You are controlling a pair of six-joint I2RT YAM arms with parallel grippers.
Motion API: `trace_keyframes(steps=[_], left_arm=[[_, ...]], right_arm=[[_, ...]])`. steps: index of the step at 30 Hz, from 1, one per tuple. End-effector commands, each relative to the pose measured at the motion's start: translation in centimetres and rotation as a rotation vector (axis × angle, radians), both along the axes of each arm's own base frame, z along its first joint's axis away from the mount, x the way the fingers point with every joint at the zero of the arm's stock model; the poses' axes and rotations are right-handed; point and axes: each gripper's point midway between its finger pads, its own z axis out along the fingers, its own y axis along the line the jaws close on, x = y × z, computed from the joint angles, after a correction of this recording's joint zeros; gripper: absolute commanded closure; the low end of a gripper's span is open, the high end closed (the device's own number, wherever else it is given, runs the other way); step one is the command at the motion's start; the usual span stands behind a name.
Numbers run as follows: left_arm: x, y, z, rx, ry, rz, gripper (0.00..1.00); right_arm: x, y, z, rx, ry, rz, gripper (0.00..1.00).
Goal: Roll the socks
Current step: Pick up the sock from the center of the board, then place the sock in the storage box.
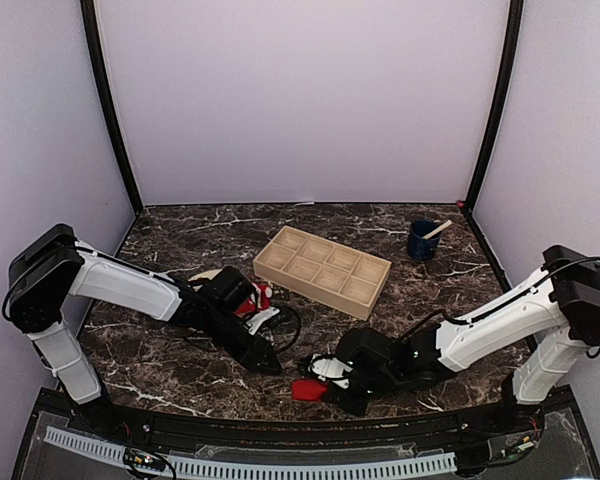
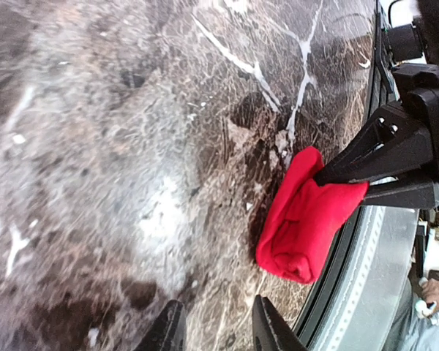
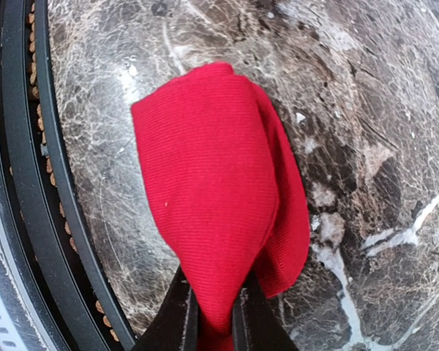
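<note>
My right gripper (image 3: 214, 311) is clamped on one end of the folded red sock (image 3: 212, 175). The jaws pinch only a narrow tuck of fabric, and the rest of the bundle stays folded on the worktop (image 3: 366, 110). My left gripper (image 2: 218, 330) has its jaws apart with nothing between them, and it hovers over bare marble just short of the bundle.

The sock lies at the worktop's near edge, right beside the black edge rail (image 3: 25, 183), roughly midway along it. That is my main worry: with so little cloth in the grip, a tug could pull the tuck free and the folds would spring open. A push toward the rail could slide the bundle off the marble.

My two grippers are near each other, so if the left one comes in to pin the roll it may knock my right fingers.

Farther out, a second sock (image 1: 252, 302) lies by my left forearm, near the wooden compartment tray (image 1: 322, 265). A sweep of that arm could drag it.
</note>
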Motion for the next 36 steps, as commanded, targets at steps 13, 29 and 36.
trace_keyframes(steps=[13,29,36], left_arm=[[4.7,1.9,6.6,-0.127,-0.278,0.307,0.65],[5.0,2.4,7.3,-0.153,-0.341,0.318,0.65],[5.1,2.2,7.4,-0.154,-0.356,0.299,0.65]], right_arm=[[8.8,0.1,6.9,0.151,-0.014,-0.358,1.00],[22.0,-3.9,15.1,0.148,-0.279,-0.673,1.00],[25.5,-7.5,16.2,0.035,-0.371,-0.783,1.00]])
